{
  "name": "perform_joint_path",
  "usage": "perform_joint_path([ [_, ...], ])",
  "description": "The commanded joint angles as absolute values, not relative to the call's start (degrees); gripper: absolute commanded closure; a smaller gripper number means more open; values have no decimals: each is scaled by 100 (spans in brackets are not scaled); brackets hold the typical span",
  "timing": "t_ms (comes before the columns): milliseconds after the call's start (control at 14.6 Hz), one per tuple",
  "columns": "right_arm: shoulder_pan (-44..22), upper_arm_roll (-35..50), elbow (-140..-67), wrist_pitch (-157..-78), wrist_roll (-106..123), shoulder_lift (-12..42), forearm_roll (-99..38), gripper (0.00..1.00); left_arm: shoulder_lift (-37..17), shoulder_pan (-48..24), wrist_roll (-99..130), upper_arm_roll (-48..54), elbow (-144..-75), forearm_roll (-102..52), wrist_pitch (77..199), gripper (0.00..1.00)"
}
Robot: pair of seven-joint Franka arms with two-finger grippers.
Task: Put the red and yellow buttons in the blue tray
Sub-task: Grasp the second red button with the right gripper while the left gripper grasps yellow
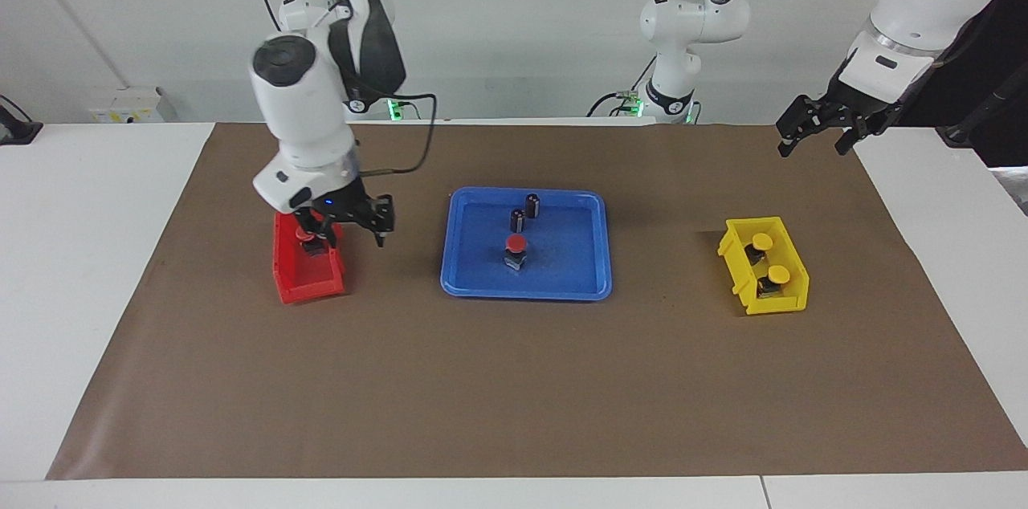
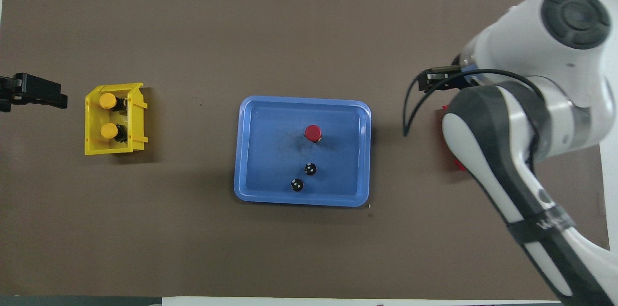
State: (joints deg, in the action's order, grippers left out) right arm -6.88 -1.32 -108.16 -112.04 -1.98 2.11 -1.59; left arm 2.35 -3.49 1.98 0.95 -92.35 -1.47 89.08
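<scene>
One red button [image 1: 516,244] [image 2: 313,132] stands in the blue tray [image 1: 570,260] [image 2: 270,142] at mid-table. Another red button [image 1: 303,234] sits in the red bin [image 1: 309,284]. My right gripper [image 1: 349,232] hangs well above that bin, open, with its fingers clear of the button's cap. The overhead view hides part of this gripper and most of the bin under the right arm. Two yellow buttons [image 1: 761,241] [image 1: 777,274] [image 2: 107,100] [image 2: 109,130] sit in the yellow bin [image 1: 791,288] [image 2: 91,146]. My left gripper [image 1: 819,136] [image 2: 29,93] waits open, raised near the yellow bin.
Two dark capless cylinders [image 1: 532,205] [image 1: 518,220] [image 2: 310,169] [image 2: 297,185] stand in the tray, nearer to the robots than the red button. A brown mat [image 1: 514,380] covers the table. A black cable [image 1: 418,148] loops from the right wrist.
</scene>
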Motion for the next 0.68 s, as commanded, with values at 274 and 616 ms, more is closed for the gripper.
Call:
perform_joint_path([
  [274,193,-35,-12866,-12348,1194,-677,-501,34,54,-141,-316,44,-10512,-185,10870,10],
  [616,343,-35,-13324,-13148,1503,-501,-510,34,-641,78,-273,44,-10731,-185,11932,20],
])
